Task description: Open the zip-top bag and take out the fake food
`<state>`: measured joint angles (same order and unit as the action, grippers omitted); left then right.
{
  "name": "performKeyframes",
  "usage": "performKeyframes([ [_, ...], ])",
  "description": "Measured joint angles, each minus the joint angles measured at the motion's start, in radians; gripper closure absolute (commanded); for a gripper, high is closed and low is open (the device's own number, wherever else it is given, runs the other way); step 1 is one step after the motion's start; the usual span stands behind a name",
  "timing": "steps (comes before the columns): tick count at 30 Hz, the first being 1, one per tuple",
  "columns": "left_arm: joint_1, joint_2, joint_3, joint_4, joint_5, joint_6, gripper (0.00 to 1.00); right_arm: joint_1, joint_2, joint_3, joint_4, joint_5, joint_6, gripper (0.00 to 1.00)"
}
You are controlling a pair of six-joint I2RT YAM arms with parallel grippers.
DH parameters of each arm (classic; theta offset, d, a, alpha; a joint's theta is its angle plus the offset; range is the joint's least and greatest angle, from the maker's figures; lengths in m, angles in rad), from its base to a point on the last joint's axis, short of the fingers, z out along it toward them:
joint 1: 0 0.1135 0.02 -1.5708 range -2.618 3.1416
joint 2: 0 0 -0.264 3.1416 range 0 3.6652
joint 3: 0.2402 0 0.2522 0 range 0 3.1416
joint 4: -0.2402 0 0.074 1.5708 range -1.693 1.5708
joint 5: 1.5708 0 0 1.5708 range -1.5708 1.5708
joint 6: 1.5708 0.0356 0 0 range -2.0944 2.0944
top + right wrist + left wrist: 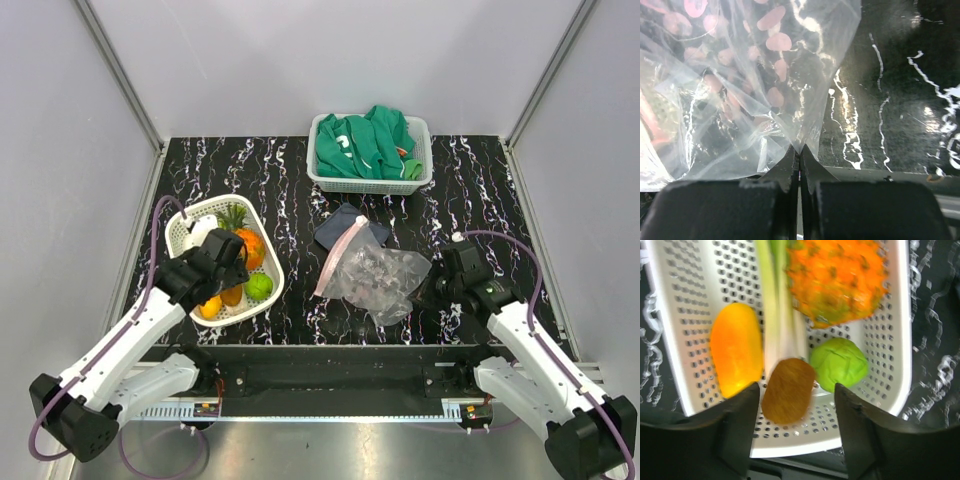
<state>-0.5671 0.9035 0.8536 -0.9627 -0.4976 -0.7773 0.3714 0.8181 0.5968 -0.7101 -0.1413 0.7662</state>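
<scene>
The clear zip-top bag lies crumpled at table centre, its pinkish-red zip strip on the left edge. My right gripper is shut on the bag's right edge; in the right wrist view the jaws pinch a fold of the plastic. My left gripper is open over the white basket. In the left wrist view the basket holds an orange pineapple, a pale leek, a yellow-orange piece and a green round piece. A blurred brown piece sits between my open fingers, untouched.
A dark grey-blue cloth lies partly under the bag's top. A white basket with a green garment stands at the back. Grey walls enclose the table on three sides.
</scene>
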Motion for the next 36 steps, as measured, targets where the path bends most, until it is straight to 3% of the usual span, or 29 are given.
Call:
performKeyframes([
  [3,0.003,-0.017,-0.002,0.061,0.091,0.053,0.27,0.0,0.0,0.025,-0.032,0.024,-0.006,1.0],
  [10,-0.006,-0.062,-0.056,0.5,0.597,0.145,0.25,0.0,-0.002,0.049,-0.066,0.046,-0.016,1.0],
  [13,-0.069,0.044,-0.035,0.641,0.721,0.165,0.25,0.0,-0.002,0.049,-0.077,0.046,-0.019,1.0],
  [18,-0.212,0.298,0.051,0.732,0.782,0.206,0.26,0.0,-0.008,0.056,-0.093,0.045,-0.022,1.0],
  [20,-0.238,0.373,0.075,0.742,0.79,0.212,0.35,0.0,-0.015,0.064,-0.105,0.046,-0.023,1.0],
  [21,-0.241,0.399,0.084,0.745,0.793,0.213,0.57,0.0,-0.019,0.069,-0.108,0.047,-0.023,1.0],
  [23,-0.244,0.444,0.103,0.744,0.79,0.221,0.79,0.0,-0.027,0.08,-0.122,0.053,-0.026,1.0],
  [24,-0.244,0.456,0.11,0.742,0.78,0.213,0.98,0.0,-0.028,0.087,-0.133,0.059,-0.026,1.0],
  [31,-0.249,0.506,0.214,0.615,0.636,0.192,1.0,0.0,0.014,0.177,-0.231,0.232,0.055,1.0],
  [34,-0.268,0.525,0.214,0.617,0.63,0.159,1.0,-0.001,0.019,0.209,-0.254,0.291,0.09,0.79],
  [35,-0.274,0.536,0.214,0.621,0.629,0.153,1.0,-0.001,0.016,0.222,-0.271,0.32,0.1,0.53],
  [36,-0.285,0.554,0.214,0.626,0.63,0.141,1.0,-0.002,0.011,0.237,-0.293,0.353,0.105,0.37],
])
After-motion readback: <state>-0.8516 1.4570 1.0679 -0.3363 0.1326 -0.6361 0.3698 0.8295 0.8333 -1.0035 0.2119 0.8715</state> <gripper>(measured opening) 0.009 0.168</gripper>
